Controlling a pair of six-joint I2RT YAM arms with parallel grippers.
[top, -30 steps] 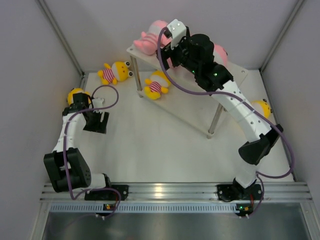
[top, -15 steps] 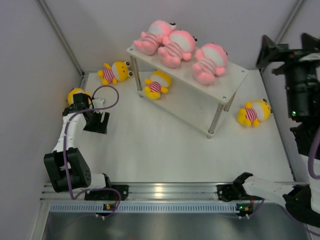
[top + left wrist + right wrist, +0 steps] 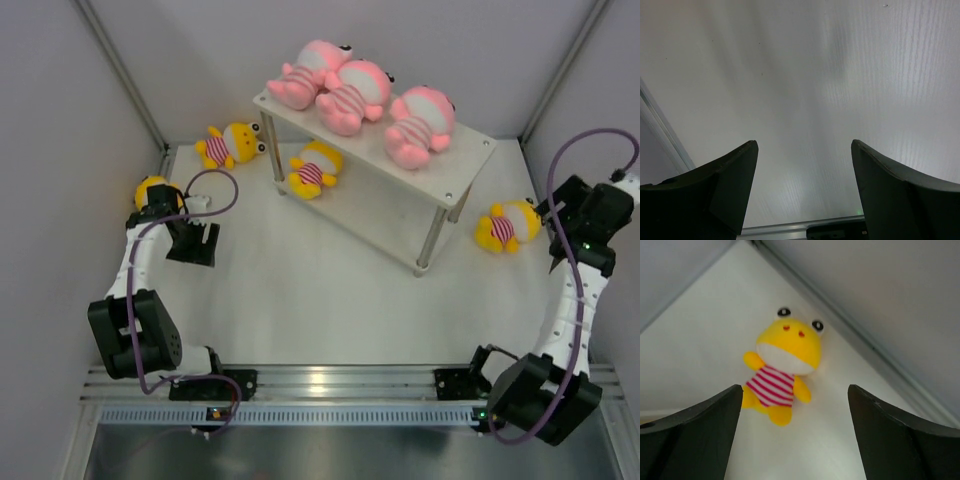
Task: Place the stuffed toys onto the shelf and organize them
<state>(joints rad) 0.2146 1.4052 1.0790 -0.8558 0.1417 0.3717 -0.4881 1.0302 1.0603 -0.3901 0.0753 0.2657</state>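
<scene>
The right jaws stand wide apart with nothing between them. They face a yellow stuffed toy that lies on its back on the tabletop, just off the right end of the shelf and close to the side wall. Jaws and toy are apart. The right arm rises along that wall.

The left jaws are likewise spread and hold nothing. They hang over the tabletop well to the left of the shelf. Behind the left arm a second yellow toy shows only in part, farther from the shelf than any other. A third yellow toy lies near the back wall, just left of the shelf's left legs. A fourth yellow toy lies under the shelf's top board at its left end; I cannot tell whether a lower tier or the tabletop carries it.

Three pink toys lie in a row on the top board. The left pink toy and the middle pink toy press together, and the right pink toy lies just beside them.
</scene>
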